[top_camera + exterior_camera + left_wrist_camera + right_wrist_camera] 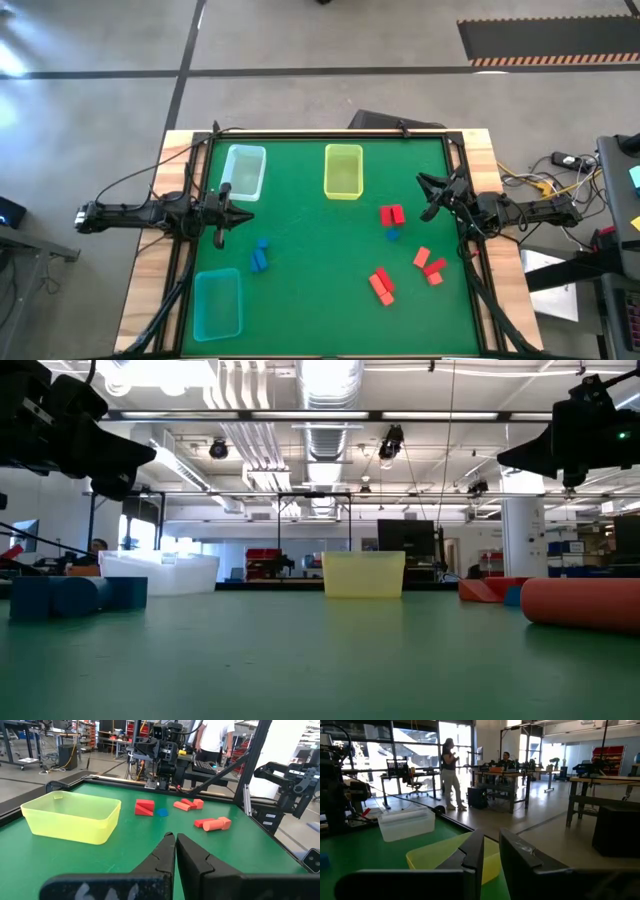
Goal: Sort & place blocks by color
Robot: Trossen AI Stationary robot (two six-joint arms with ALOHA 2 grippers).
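Over the green table we see both grippers, the left closed, the right slightly open, seemingly empty; blocks lie scattered.

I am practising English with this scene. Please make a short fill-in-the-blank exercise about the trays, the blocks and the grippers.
1. The yellow tray holds ____ blocks.
2. The blue blocks lie nearest the ____ gripper.
3. Most of the red blocks lie on the side of the ____ gripper.
4. The fingers of the left gripper are ____.

Missing words: no; left; right; shut
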